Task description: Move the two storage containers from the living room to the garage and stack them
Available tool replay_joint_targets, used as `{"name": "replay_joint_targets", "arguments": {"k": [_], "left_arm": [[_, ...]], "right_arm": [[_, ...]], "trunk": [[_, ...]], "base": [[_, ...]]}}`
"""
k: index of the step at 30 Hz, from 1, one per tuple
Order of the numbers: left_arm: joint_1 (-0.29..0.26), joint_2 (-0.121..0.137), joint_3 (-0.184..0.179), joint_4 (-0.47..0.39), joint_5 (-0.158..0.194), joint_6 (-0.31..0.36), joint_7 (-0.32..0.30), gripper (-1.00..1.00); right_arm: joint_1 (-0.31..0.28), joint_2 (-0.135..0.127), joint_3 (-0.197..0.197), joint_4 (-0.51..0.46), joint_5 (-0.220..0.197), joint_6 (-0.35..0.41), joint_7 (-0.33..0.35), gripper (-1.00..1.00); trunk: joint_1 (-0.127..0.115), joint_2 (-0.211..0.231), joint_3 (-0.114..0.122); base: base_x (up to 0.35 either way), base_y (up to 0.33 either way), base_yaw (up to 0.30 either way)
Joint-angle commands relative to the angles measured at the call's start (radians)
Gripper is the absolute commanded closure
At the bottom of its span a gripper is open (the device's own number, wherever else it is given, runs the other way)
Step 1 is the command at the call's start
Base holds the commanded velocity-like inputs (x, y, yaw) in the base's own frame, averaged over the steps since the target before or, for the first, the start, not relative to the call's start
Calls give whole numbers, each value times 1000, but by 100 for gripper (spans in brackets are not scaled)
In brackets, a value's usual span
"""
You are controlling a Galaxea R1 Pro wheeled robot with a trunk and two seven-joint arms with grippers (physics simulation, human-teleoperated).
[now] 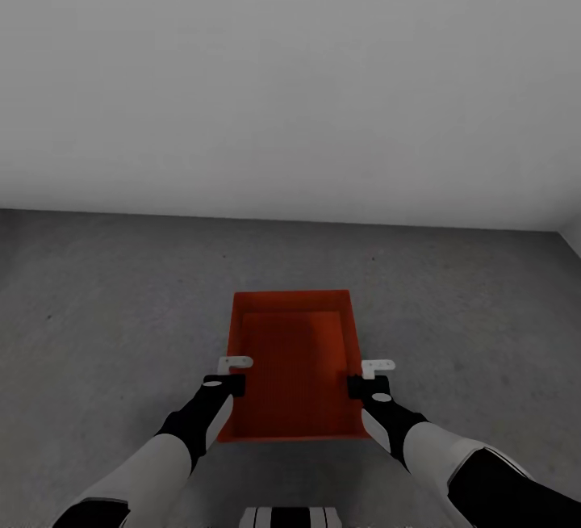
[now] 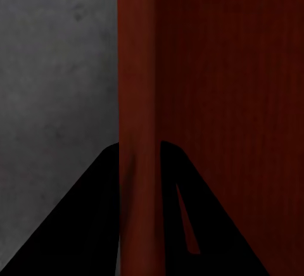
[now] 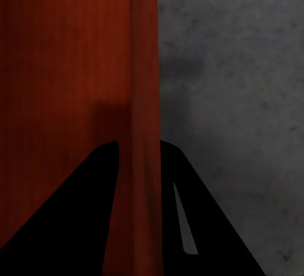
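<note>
An orange-red topless storage container [image 1: 294, 366] sits low over the dark grey concrete floor [image 1: 113, 310] of the garage, straight ahead of me. My left gripper [image 1: 234, 375] is shut on its left side wall and my right gripper [image 1: 365, 376] on its right side wall, both near the end closest to me. In the left wrist view the black fingers [image 2: 95, 213] straddle the thin red wall [image 2: 136, 67]. In the right wrist view the fingers [image 3: 82, 213] straddle the opposite wall [image 3: 144, 54]. Whether the box touches the floor I cannot tell. The second container is out of view.
A plain pale grey wall [image 1: 290, 76] rises beyond the box and meets the floor along a straight line. A second wall edge shows at the far right corner [image 1: 574, 241]. Mottled concrete [image 3: 234, 99] spreads on both sides of the box.
</note>
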Motion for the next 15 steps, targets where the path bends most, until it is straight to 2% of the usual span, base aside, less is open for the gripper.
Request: {"name": "replay_joint_targets", "arguments": {"k": [1, 15], "left_arm": [[1, 1, -2, 11, -12, 49, 11, 100], [1, 2, -2, 11, -12, 49, 11, 100]], "right_arm": [[-2, -6, -30, -2, 4, -8, -9, 100], [-2, -6, -30, -2, 4, -8, -9, 100]], "trunk": [[0, 0, -2], [0, 0, -5]], "base": [[0, 0, 0], [0, 0, 0]]}}
